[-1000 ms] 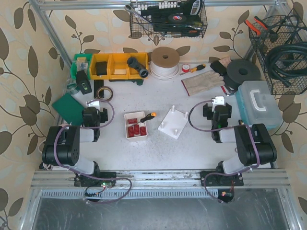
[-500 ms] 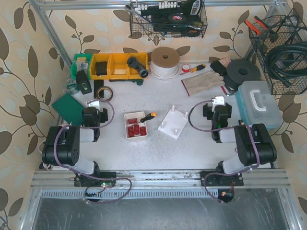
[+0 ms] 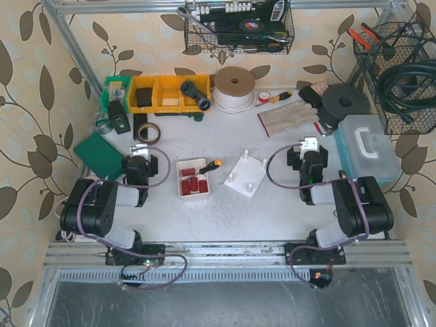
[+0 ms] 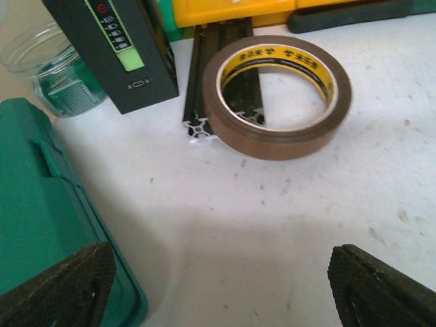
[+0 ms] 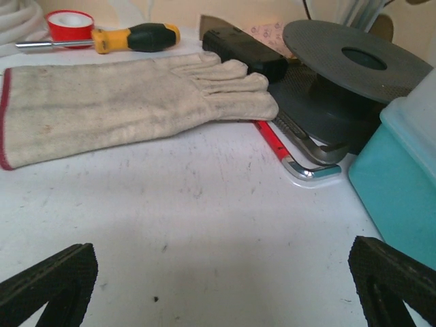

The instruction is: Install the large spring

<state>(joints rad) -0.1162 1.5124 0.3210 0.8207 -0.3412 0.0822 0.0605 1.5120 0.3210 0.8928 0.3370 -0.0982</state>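
Red springs (image 3: 189, 184) lie in the white tray (image 3: 193, 195); which is the large one cannot be told. Peg plate (image 3: 246, 174) sits just right of the tray. Left gripper (image 3: 139, 165), near the tray's left, is spread and empty. Right gripper (image 3: 310, 155), well right of the tray, is likewise. Advise a mid-coil grasp.
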